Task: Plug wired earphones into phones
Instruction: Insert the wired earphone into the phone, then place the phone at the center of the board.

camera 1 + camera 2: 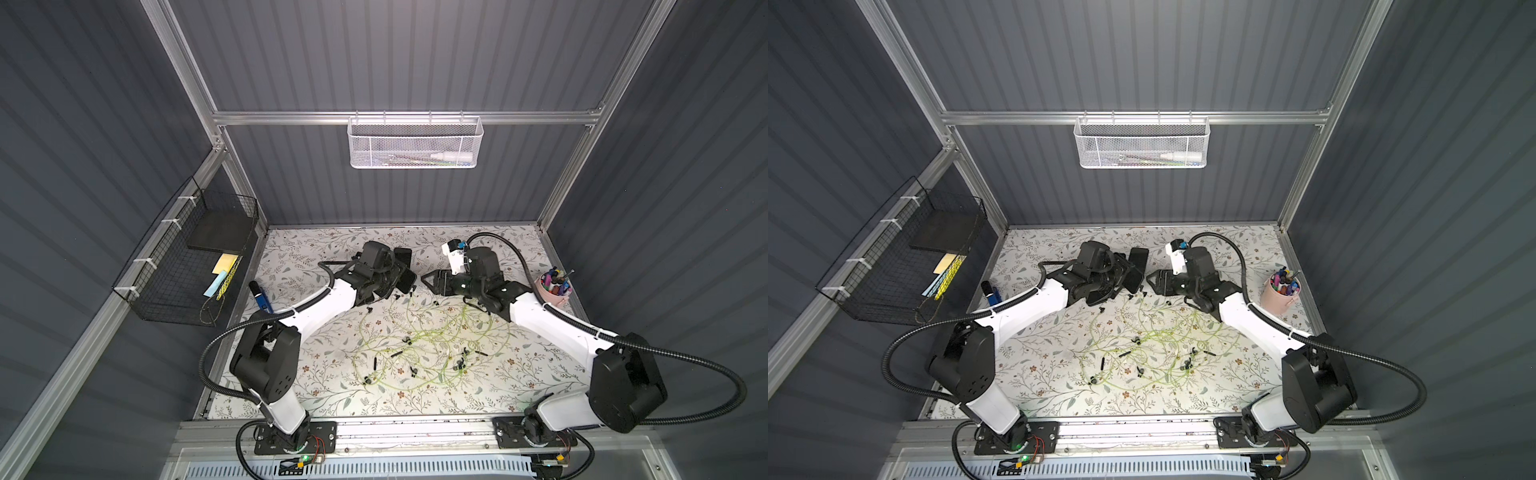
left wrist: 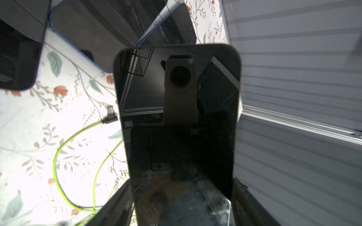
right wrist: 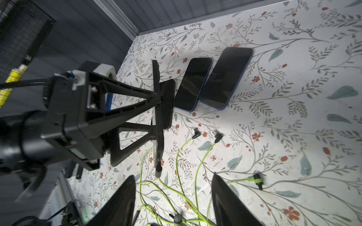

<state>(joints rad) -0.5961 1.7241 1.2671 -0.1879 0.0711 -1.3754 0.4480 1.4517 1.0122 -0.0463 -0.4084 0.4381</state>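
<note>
Black held phone (image 2: 176, 117): edge-on to the right wrist view, clamped in left gripper (image 2: 182, 195).
Other phones (image 3: 193, 84): flat on floral table (image 1: 316, 386), side by side.
Right gripper (image 3: 174, 176): jaws part open, gripping nothing, above cables.
Wired earphones (image 1: 415, 345): loose tangle mid-table; two plugs (image 3: 196, 135) lie free near the phones.

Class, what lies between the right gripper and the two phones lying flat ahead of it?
Two black plugs on yellow-green cables; the right wrist view shows them.
</note>
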